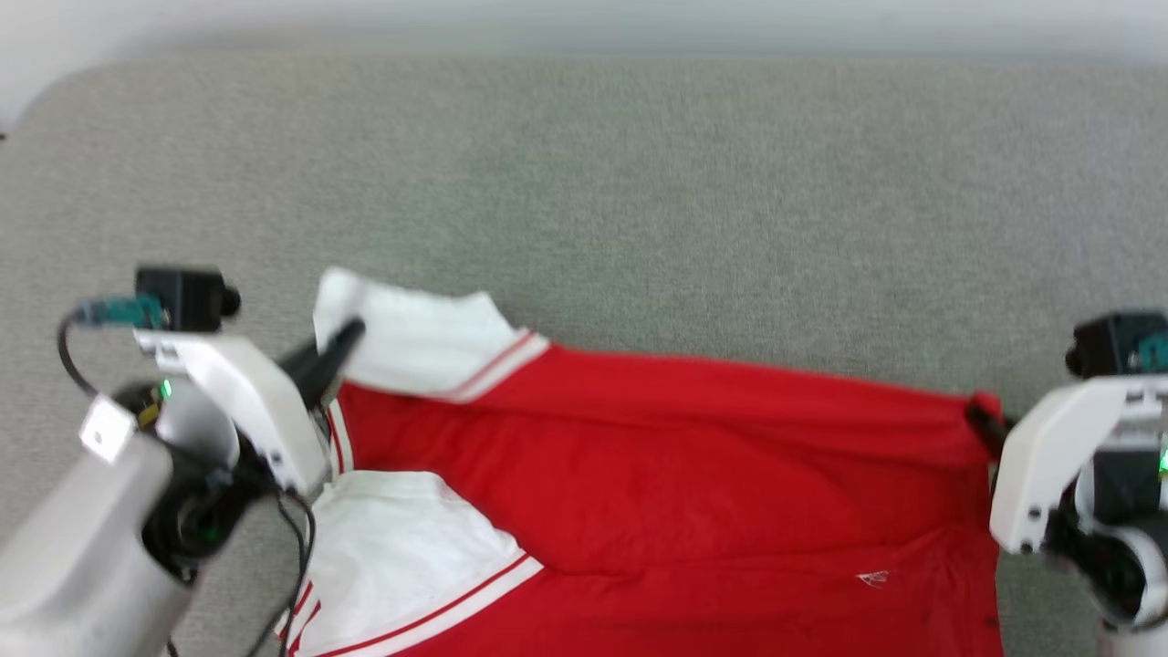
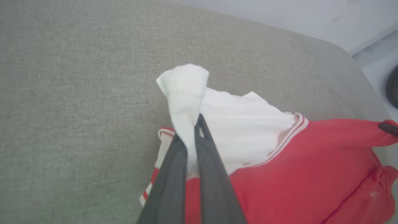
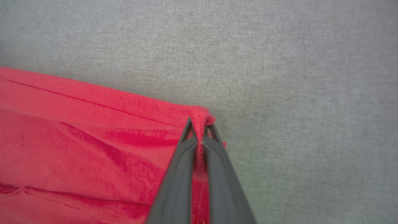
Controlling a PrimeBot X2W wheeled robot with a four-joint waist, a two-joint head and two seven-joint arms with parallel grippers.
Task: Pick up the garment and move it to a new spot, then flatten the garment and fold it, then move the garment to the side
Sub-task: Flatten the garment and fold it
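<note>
The garment, a red shirt with white sleeves and red-and-white striped trim, is stretched across the near part of a grey fabric surface. My left gripper is shut on the far white sleeve; in the left wrist view the white cloth bunches up between the dark fingers. My right gripper is shut on the garment's red far corner, and the right wrist view shows that corner pinched between its fingers. The red body sags in folds between the two grips. No lettering is visible.
The grey fabric surface extends far beyond the shirt, with a rounded corner at the far left. Pale floor lies beyond its edge in the left wrist view, with a dark round object at that view's right border.
</note>
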